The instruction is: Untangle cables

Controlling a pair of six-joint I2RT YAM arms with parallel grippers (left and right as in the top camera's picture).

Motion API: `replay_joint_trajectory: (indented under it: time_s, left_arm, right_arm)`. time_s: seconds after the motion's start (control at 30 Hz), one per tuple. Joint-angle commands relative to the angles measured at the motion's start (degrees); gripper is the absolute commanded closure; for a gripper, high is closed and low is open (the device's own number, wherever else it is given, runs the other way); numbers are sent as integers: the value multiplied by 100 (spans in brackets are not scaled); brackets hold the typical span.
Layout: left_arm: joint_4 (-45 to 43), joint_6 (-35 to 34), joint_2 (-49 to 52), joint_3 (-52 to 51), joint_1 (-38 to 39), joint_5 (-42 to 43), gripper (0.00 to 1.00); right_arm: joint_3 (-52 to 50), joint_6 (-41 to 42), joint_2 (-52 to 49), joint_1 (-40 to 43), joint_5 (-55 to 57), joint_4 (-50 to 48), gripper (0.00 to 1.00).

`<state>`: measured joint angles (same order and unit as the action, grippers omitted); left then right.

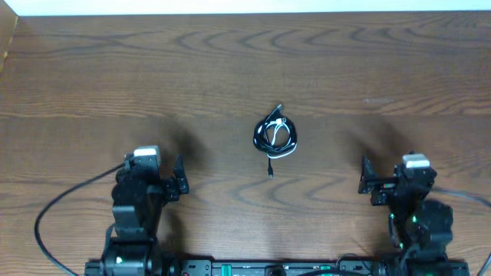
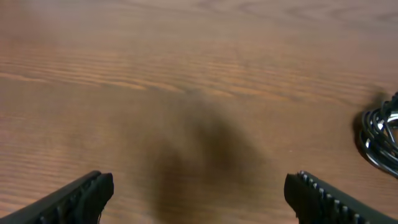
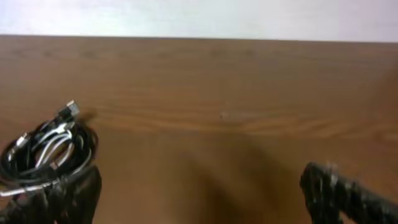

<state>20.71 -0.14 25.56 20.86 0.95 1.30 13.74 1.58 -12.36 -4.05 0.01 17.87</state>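
Note:
The cables lie coiled in one small bundle of black and white cords at the middle of the wooden table, a plug end trailing toward the front. The bundle shows at the right edge of the left wrist view as cables and at the lower left of the right wrist view as cables. My left gripper stands open at the front left, well apart from the bundle. My right gripper stands open at the front right, also apart from it. Both hold nothing.
A thick black arm wire loops across the table at the front left. The table's far edge meets a white wall. Bare wood lies between each gripper and the bundle.

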Motion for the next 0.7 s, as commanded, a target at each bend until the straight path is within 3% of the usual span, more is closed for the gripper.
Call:
replay_joint_trajectory:
  time_s: [0.0,0.1,0.17,0.27,0.33,0.67]
  left_arm:
    - [754,9,1045,1038,-24,166,6]
    - [1641,-44,1845,1749,-24,717,6]
    - [2229,-520,2330,2216,-24,874,6]
    - [2730,-1005,2682,2603,-24,966,6]
    - [2747,-1003,2691,2599,-24,964,2]
    - [1751,-1154,3005,2946,55,1174,2]
  right_arm:
    - [957,380,-1316,-28,66,380,1]
    - [1838,378,-2391,-28,50,1029,1]
    - [2568,-63,-3222,-28,46,1596,1]
    - [3060,-28,-3720,-28,-256,1781,1]
    - [3080,9,-3792,-28,-638,1753,1]
    - [3104,7,-3849,-31,-920,1357,1]
